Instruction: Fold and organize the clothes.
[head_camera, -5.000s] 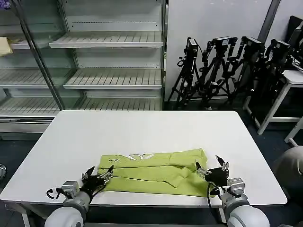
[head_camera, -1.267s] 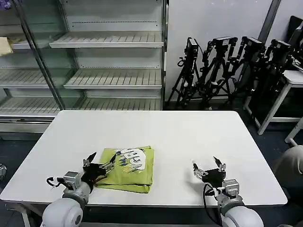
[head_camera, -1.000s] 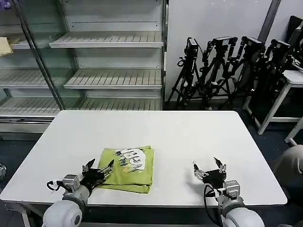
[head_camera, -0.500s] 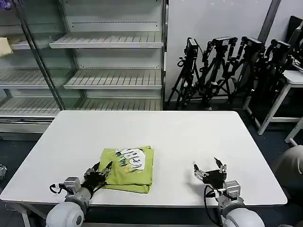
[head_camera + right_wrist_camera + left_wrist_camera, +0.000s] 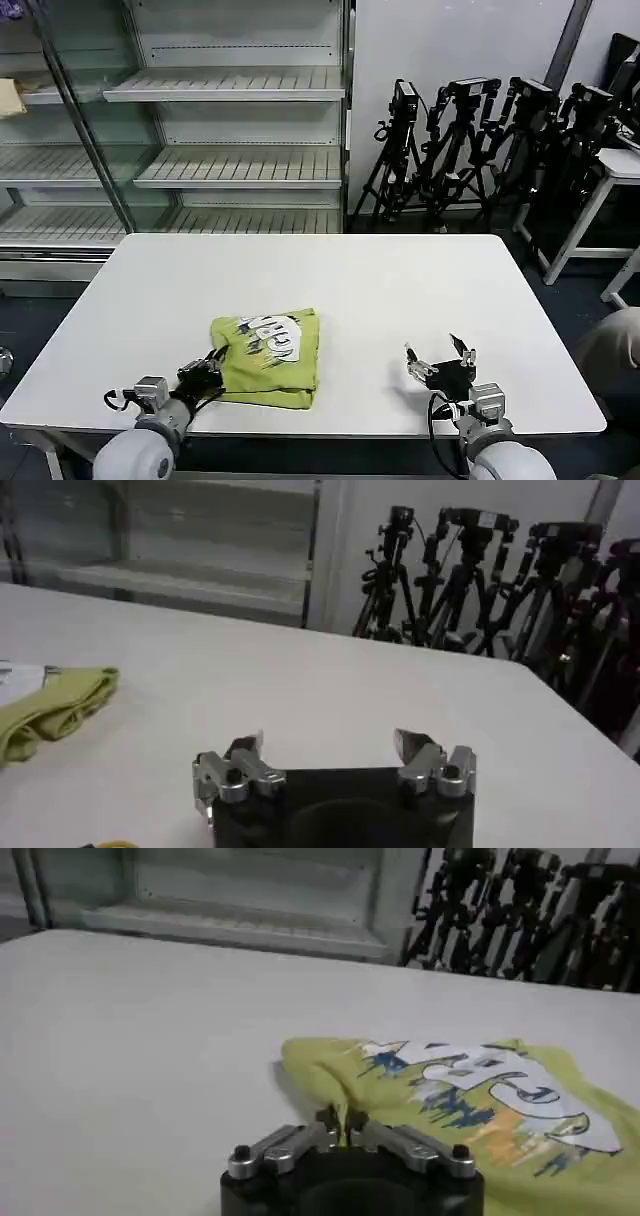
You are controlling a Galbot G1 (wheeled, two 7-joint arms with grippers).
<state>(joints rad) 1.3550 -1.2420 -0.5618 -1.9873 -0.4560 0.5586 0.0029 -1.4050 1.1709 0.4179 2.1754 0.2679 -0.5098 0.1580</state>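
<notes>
the left hand [image 5: 208, 368] has just closed on the near-left edge of the folded lime-green printed t-shirt [image 5: 268, 345] on the white bench [image 5: 400, 290], nudging it slightly, probably to tidy it, while the right hand [image 5: 440, 362] waits open well apart.

The head camera looks forward and down over the white table [image 5: 400, 290] toward shelves at upper left and tripods at upper right, while both wrist cameras sit low and close above that tabletop, facing the same back wall.
</notes>
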